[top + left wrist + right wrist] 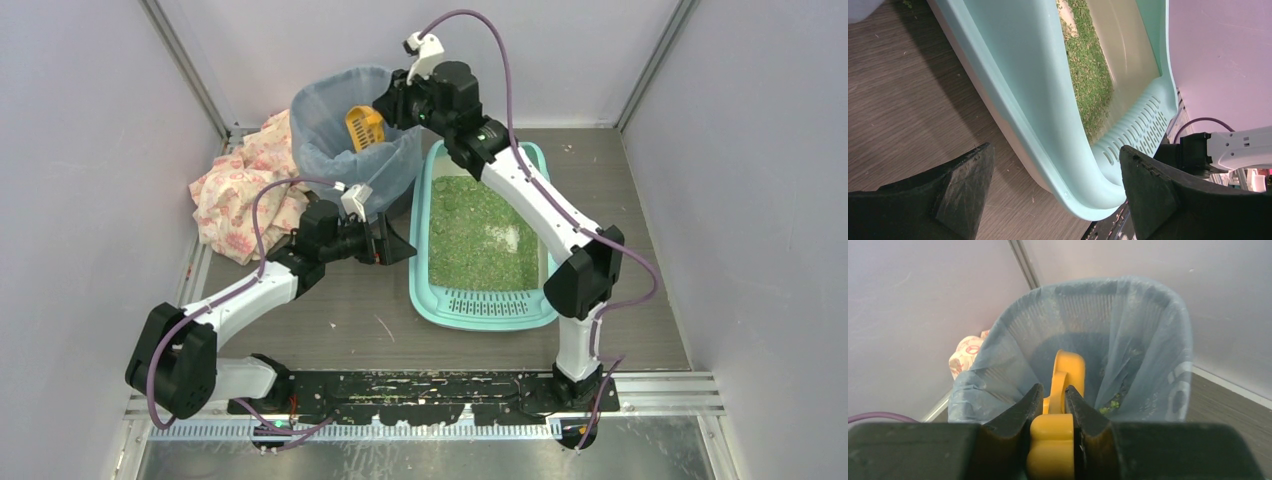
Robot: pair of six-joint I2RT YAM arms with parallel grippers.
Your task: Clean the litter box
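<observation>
The litter box [490,305] sits on the table [330,320], right of centre, with its grate step nearest the arm bases and green litter [470,230] inside. The left gripper [403,247] is wide open and empty, just beside the box's left rim. The right gripper [1053,390] is clamped on the orange scoop [1068,369], over the bag-lined bin [320,150].

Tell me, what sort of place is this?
Probably a robot test booth, not a home: plain pale panel walls enclose a grey wood-grain table, two white robot arms are bolted at its near edge, and a teal plastic litter box sits there.
</observation>
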